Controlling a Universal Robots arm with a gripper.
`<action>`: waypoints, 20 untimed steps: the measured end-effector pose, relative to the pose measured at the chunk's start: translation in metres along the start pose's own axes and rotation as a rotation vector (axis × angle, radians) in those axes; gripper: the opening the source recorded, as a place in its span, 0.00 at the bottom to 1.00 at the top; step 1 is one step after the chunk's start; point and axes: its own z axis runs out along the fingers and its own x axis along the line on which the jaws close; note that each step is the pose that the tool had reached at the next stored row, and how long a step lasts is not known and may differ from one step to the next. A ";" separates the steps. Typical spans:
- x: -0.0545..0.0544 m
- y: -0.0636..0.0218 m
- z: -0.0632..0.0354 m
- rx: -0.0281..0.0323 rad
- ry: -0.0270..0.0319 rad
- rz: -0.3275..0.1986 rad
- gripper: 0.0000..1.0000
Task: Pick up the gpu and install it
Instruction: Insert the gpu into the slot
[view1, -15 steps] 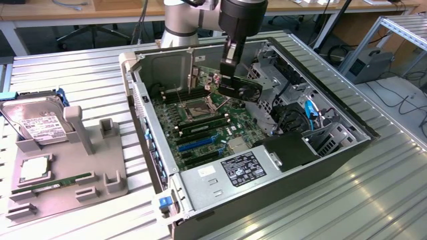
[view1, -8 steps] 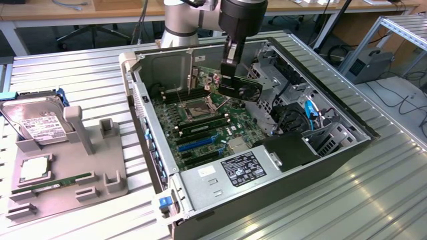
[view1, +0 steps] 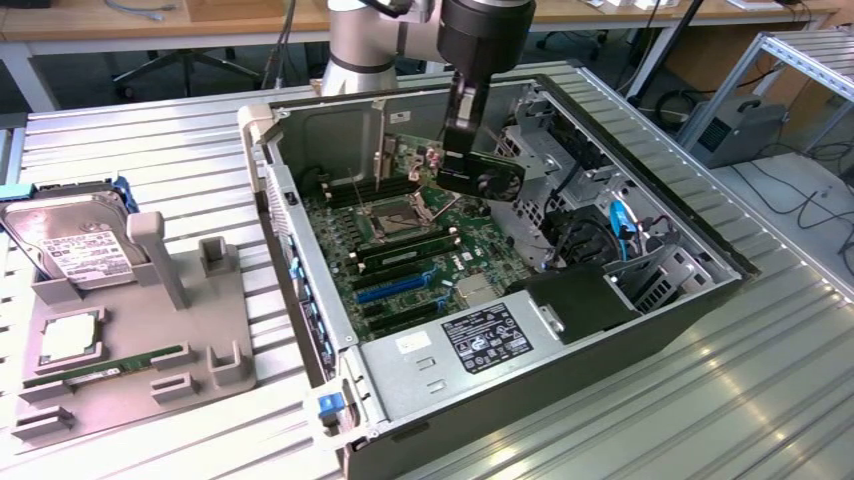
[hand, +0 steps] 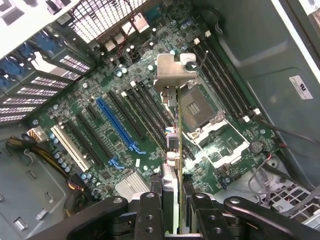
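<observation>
I see the gpu (view1: 481, 177), a dark card with a black round-fan cooler, hanging in the air inside the open computer case (view1: 287, 215), over the far part of the green motherboard (view1: 441, 262). My gripper (view1: 461, 150) is shut on it from above. The wrist view has the gpu (hand: 173, 150) edge-on between my fingers (hand: 150, 212), its silver bracket (hand: 175, 70) at the far end, and my gripper (hand: 173, 205) clamped on the card's near end. Below lie the long blue slot (hand: 117, 125) and black slots (hand: 145, 107), apart from the card.
The bare CPU socket (hand: 202, 107) sits under and beside the card. A power supply (view1: 487, 340) and black cables (view1: 574, 240) crowd the case. At the exterior view's left, a grey holder (view1: 180, 335) carries a hard drive (view1: 74, 250) and a green memory stick (view1: 127, 362).
</observation>
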 end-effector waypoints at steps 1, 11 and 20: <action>0.000 0.0000 0.0000 -0.0002 -0.0002 -0.008 0.27; 0.000 0.0000 0.0001 -0.0017 -0.0016 -0.057 0.27; 0.000 0.0000 0.0002 -0.0027 -0.0024 -0.090 0.27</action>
